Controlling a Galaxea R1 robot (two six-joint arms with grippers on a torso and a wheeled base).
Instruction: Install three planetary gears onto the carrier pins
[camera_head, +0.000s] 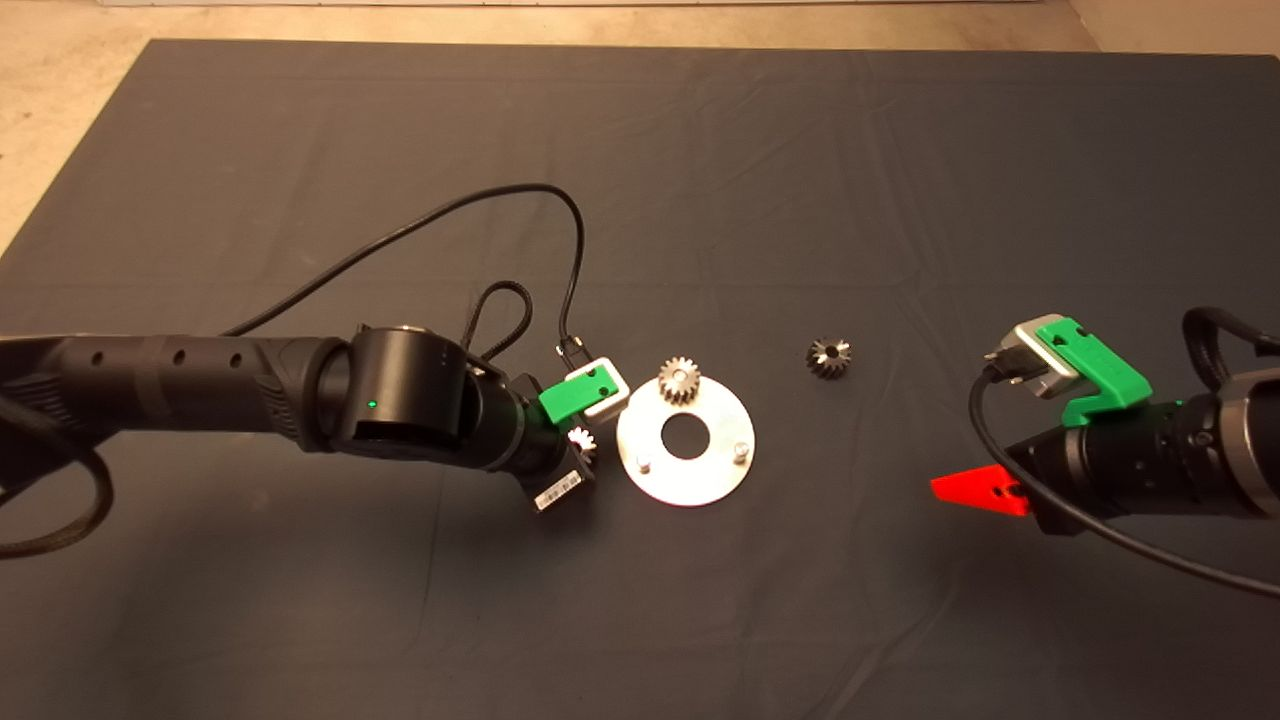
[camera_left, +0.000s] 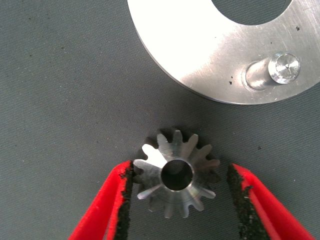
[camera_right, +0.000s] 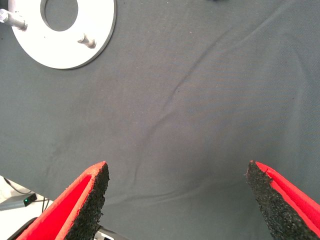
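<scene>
The round silver plate (camera_head: 700, 478) lies mid-mat with one planetary gear (camera_head: 680, 380) seated on its far carrier pin. Two carrier pins (camera_head: 644, 463) (camera_head: 740, 452) stand bare. A second gear (camera_left: 176, 175) lies flat on the mat just left of the plate, between the fingers of my left gripper (camera_left: 180, 169). One pad (camera_left: 125, 192) touches its teeth, while the other pad (camera_left: 239, 197) stands a small gap away. A third gear (camera_head: 829, 357) rests on the mat right of the plate. My right gripper (camera_head: 975, 490) hovers open further right, holding nothing.
The left arm's black cable (camera_head: 480, 215) loops over the mat behind its wrist. The right wrist view shows wrinkled mat between the wide-open fingers (camera_right: 85, 200), with the plate (camera_right: 65, 50) beyond. Bare floor (camera_head: 60, 120) borders the mat's far left.
</scene>
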